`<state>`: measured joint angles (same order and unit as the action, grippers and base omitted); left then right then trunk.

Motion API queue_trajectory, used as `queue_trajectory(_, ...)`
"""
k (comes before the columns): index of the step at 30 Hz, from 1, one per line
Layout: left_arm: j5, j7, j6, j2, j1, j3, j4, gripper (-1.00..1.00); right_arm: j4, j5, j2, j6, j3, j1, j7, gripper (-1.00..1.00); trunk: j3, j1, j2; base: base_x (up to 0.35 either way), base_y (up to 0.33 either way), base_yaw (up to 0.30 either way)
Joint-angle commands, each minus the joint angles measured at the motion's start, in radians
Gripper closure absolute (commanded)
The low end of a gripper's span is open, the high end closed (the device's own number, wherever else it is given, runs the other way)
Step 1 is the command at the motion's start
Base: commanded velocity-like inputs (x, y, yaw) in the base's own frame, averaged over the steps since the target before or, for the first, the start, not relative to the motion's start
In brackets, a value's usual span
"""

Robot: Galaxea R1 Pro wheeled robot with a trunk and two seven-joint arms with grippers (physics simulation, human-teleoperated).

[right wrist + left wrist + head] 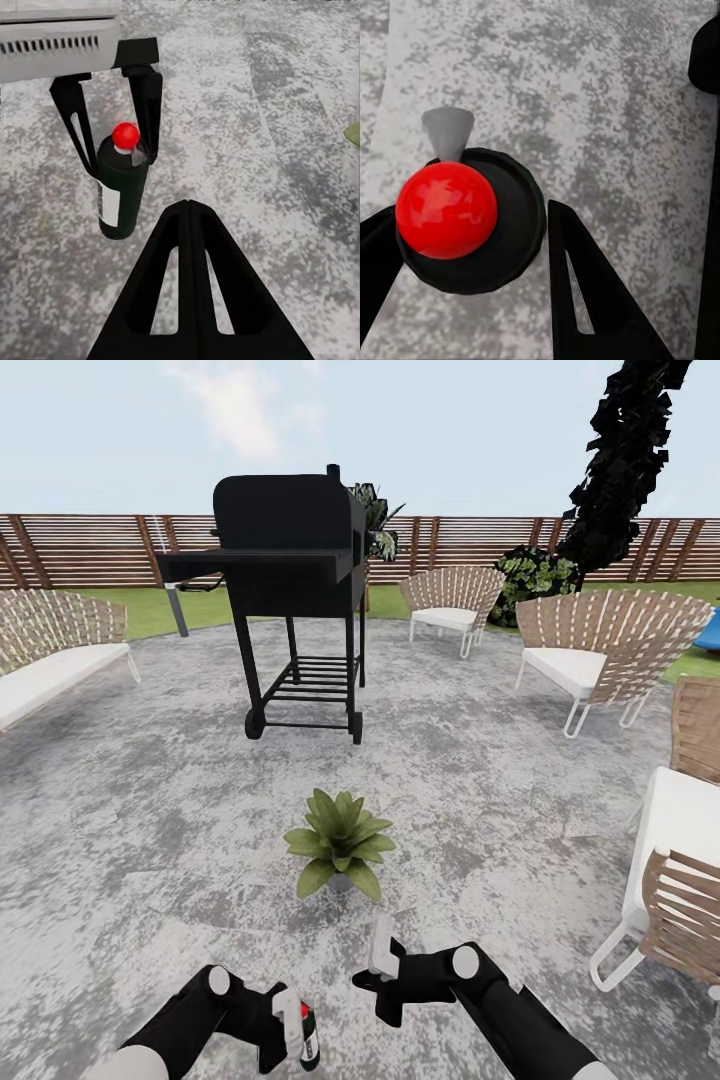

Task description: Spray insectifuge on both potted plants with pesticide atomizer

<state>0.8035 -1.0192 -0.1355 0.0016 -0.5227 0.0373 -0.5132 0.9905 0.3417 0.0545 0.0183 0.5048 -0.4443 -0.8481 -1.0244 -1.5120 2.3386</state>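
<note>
The pesticide atomizer (308, 1037) sat gripped in the left hand (290, 1040) at near left, beside the clenched, empty right hand (380, 960). Just beyond on the patio (150, 810) stood one potted plant (340, 845), so spraying looked next: aim the nozzle forward and squeeze.

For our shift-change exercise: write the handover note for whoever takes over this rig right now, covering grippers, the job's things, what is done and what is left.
Left gripper: shut on the pesticide atomizer, held upright over the patio.
Right gripper: shut, holding nothing.
One potted plant stands on the patio just ahead, in front of the grill.
Done: atomizer picked up.
Left: spray this plant, then find and spray the second one.
</note>
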Motion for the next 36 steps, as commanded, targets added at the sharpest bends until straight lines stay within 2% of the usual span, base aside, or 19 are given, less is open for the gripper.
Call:
queue_trajectory(1, 0.008, 0.001, -0.008, -0.005, -0.001, 0.001, -0.002, 1.0, 0.002, 0.005, -0.004, 0.002, 0.001, -0.001, -0.002, 1.0, -0.001, 0.0, 0.0, 0.0, 0.0, 0.0)
queue_trajectory(4, 0.008, 0.003, -0.003, -0.02, -0.001, 0.001, -0.003, 1.0, 0.001, 0.007, -0.03, 0.002, 0.001, -0.001, -0.002, 1.0, -0.001, 0.0, 0.0, 0.0, 0.0, 0.0)
queue_trajectory(15, 0.004, -0.001, -0.009, -0.026, -0.001, -0.001, -0.004, 1.0, -0.001, 0.008, -0.038, 0.002, 0.0, -0.001, -0.002, 1.0, -0.001, 0.0, 0.0, 0.0, 0.0, 0.0)
queue_trajectory(21, -0.056, -0.01, -0.015, -0.025, -0.003, -0.001, -0.004, 1.0, -0.001, 0.008, -0.038, 0.002, 0.0, -0.001, -0.002, 1.0, -0.001, 0.0, 0.0, 0.0, 0.0, 0.0)
queue_trajectory(23, -0.074, -0.036, -0.014, -0.025, -0.003, 0.0, -0.011, 1.0, -0.001, 0.008, -0.038, 0.002, 0.0, -0.001, -0.002, 1.0, -0.001, 0.0, 0.0, 0.0, 0.0, 0.0)
queue_trajectory(27, -0.088, -0.079, -0.013, -0.024, -0.006, -0.002, -0.043, 1.0, -0.001, 0.008, -0.037, 0.001, 0.0, -0.001, -0.002, 1.0, -0.001, 0.0, 0.0, 0.0, 0.0, 0.0)
queue_trajectory(32, -0.099, -0.091, -0.013, -0.02, -0.006, -0.003, -0.056, 1.0, -0.001, 0.008, -0.036, 0.0, 0.0, -0.001, -0.002, 1.0, -0.001, 0.0, 0.0, 0.0, 0.0, 0.0)
queue_trajectory(36, -0.126, -0.097, -0.015, -0.021, -0.01, -0.002, -0.059, 1.0, -0.001, 0.008, -0.036, 0.0, 0.0, -0.002, -0.002, 1.0, -0.001, 0.0, 0.0, 0.0, 0.0, 0.0)
